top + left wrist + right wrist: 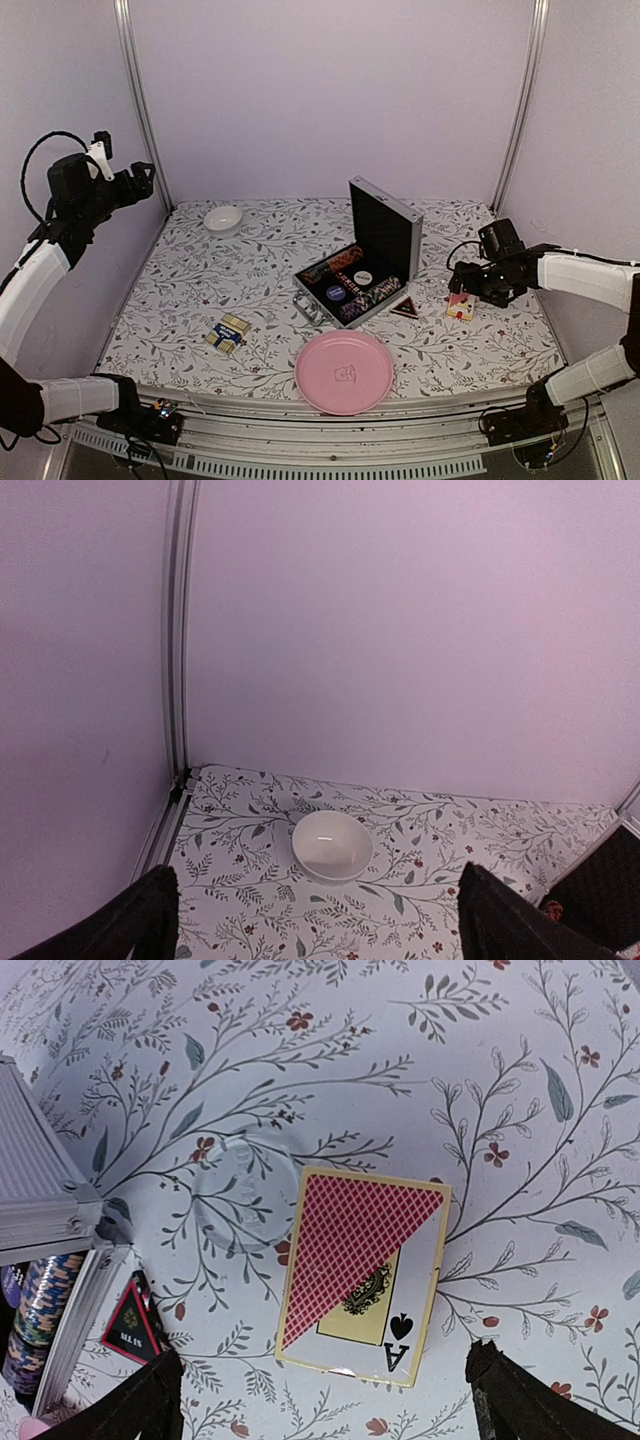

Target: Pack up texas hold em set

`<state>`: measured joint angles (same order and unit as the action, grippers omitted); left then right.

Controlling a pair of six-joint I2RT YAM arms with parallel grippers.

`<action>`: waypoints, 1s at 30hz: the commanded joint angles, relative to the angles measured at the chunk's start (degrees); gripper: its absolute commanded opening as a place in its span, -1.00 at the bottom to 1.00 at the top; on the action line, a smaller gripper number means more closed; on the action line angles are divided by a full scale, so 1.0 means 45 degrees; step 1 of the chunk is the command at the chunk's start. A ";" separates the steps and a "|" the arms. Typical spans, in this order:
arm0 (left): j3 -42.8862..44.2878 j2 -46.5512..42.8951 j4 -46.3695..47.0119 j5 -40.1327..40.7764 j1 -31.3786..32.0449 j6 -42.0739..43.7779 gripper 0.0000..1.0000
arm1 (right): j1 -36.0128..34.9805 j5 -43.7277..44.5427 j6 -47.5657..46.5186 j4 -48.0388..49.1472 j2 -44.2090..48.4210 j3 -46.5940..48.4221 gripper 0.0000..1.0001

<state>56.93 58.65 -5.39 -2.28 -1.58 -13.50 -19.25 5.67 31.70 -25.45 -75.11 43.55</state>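
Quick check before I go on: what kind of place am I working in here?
Probably a lab robot cell, not a home: plain lilac panel walls, aluminium frame posts at the corners, and a staged table under a floral cloth holding the open poker case.

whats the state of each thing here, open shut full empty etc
silver metal hinged case: open, lid upright
poker chips: in rows inside case
red-backed card deck: flat on table, outside case
blue card deck: on table, outside case
pink round plate: empty
small white bowl: upright, empty
left gripper: open, empty
right gripper: open, above red-backed card deck
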 commanded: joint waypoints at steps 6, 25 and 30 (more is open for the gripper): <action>0.0045 0.0033 0.0027 -0.0018 -0.0136 0.0089 0.94 | 0.0243 0.0206 -0.0221 -0.0074 -0.2445 0.0543 0.98; 0.0045 0.0064 0.0025 -0.0067 -0.0146 0.0059 0.94 | -0.0688 0.2071 0.0097 -0.0971 -0.4334 0.1843 0.72; 0.0045 0.0053 0.0025 -0.0095 -0.0139 0.0040 0.94 | -0.0877 0.2425 0.0208 -0.1153 -0.4721 0.1962 0.65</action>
<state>56.93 58.65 -5.39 -2.33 -1.58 -13.50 -22.55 13.56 31.55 -29.32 -94.91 50.96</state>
